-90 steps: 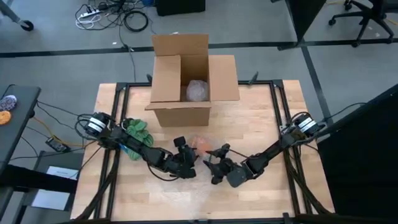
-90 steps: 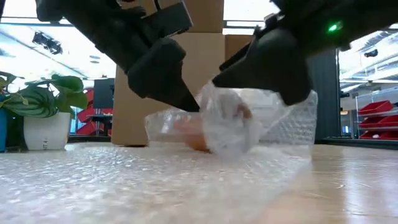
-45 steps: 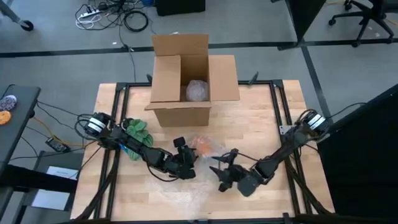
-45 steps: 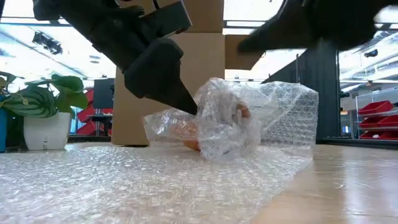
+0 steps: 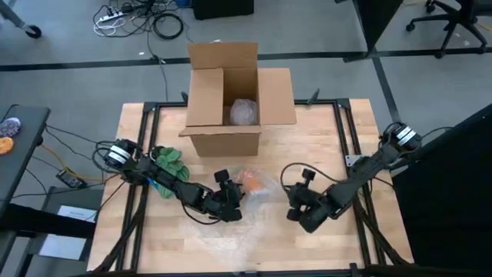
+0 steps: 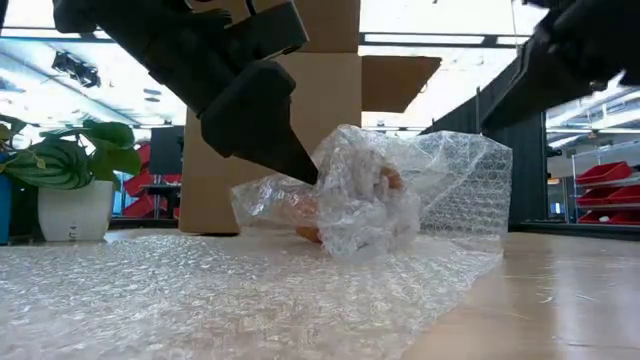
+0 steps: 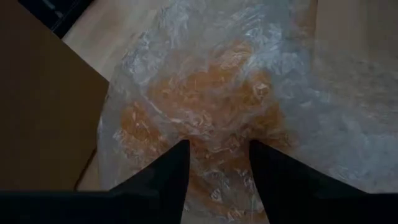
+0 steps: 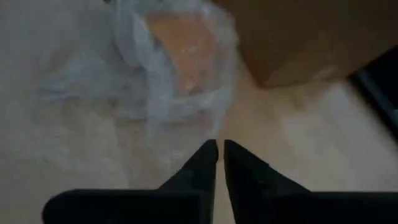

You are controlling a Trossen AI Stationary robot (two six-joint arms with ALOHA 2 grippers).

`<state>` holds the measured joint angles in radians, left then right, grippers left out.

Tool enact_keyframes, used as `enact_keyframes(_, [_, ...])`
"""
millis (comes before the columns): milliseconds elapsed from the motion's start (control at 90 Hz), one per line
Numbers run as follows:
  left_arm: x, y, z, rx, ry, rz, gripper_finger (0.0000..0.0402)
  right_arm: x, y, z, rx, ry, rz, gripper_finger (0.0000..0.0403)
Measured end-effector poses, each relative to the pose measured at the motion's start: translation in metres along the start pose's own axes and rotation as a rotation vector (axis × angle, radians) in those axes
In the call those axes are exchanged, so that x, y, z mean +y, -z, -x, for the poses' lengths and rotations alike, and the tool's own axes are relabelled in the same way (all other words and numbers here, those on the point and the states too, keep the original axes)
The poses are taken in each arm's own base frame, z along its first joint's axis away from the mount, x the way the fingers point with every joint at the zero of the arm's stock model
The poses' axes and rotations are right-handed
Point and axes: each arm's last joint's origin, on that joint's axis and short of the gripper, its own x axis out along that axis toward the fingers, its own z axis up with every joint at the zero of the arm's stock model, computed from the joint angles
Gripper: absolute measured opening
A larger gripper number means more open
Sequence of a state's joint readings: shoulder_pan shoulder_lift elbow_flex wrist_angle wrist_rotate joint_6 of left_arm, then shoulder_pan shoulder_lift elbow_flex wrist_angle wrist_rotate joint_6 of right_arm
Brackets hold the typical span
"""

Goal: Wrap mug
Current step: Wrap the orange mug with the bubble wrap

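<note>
Orange mug (image 5: 247,180) is seen loosely covered in bubble wrap (image 6: 400,200), on the table (image 5: 323,138) just in front of the cardboard box (image 5: 231,96). Left gripper (image 5: 228,201) is held at the wrap, fingers (image 7: 168,174) apart, tips against it. Right gripper (image 5: 296,201) is held clear beside the mug, fingers (image 8: 205,163) nearly together, empty.

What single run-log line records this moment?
left gripper: open, at wrapped mug | right gripper: shut, clear of it | bubble wrap: spread on table
</note>
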<state>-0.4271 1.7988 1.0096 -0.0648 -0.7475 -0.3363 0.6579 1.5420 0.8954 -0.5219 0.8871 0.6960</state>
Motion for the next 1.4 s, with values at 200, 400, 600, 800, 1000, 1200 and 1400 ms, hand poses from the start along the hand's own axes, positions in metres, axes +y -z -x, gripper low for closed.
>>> enact_keyframes(200, [0.0,0.0,0.0,-0.001,0.0,0.012,0.0152,0.026,-0.004,-0.04,-0.025,-0.089,0.015,0.0005])
enact_keyframes(400, [-0.002,0.0,-0.002,-0.005,0.018,0.026,0.0152,0.041,-0.016,-0.073,-0.152,-0.162,0.012,0.0002])
enact_keyframes(600, [-0.007,0.0,-0.006,-0.029,0.035,0.047,0.0152,0.043,-0.011,-0.108,-0.175,-0.125,-0.014,0.0001])
enact_keyframes(800, [-0.006,0.002,-0.006,-0.016,0.03,0.025,0.0152,0.044,-0.01,-0.115,-0.19,-0.113,-0.018,0.0])
enact_keyframes(1000, [-0.006,0.002,-0.006,-0.014,0.032,0.022,0.0152,0.048,-0.008,-0.106,-0.228,-0.005,0.015,0.0])
enact_keyframes(1200, [-0.006,0.0,-0.004,-0.002,0.031,0.006,0.0152,0.049,-0.007,-0.104,-0.241,0.035,0.019,0.0])
enact_keyframes(1400, [-0.002,-0.024,0.018,0.047,0.027,-0.072,0.0152,0.048,-0.005,-0.104,-0.228,0.041,0.036,0.0001])
